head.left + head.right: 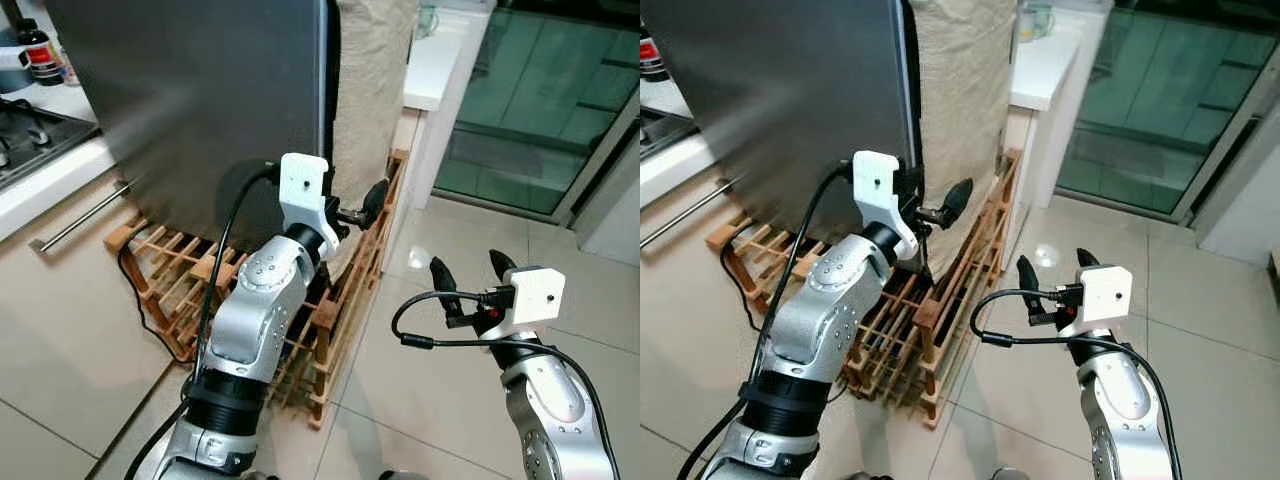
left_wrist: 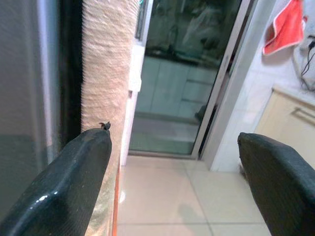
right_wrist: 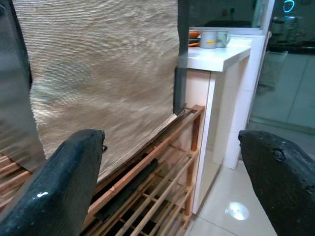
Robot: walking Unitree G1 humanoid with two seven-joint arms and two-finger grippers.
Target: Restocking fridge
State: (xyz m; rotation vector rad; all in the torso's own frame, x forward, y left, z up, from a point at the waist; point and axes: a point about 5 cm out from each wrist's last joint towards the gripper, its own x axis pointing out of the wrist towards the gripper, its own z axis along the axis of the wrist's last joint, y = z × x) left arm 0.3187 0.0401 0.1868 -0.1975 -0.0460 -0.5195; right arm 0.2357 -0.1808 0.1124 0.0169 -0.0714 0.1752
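The fridge point(image 1: 200, 110) stands shut, on a wooden rack point(image 1: 330, 300). The left gripper point(image 1: 362, 208) is raised at the door's edge, fingers spread, next to a beige cloth point(image 1: 370, 90) – it looks set to open the door. The right gripper point(image 1: 470, 285) hangs spread and empty above the floor point(image 1: 450, 380). Next – hook a finger behind the edge, pull outward

The left tool point(image 2: 174, 182) has its two black fingers point(image 2: 69, 182) spread wide with nothing between them. Just beyond one finger stands the grey fridge point(image 2: 24, 98), its side draped in a beige woven cloth point(image 2: 106, 73). Ahead, past pale floor tiles point(image 2: 167, 201), is a sliding glass door point(image 2: 189, 73). Beyond the other finger hangs a red towel point(image 2: 285, 27) above a cream cabinet point(image 2: 290, 123).
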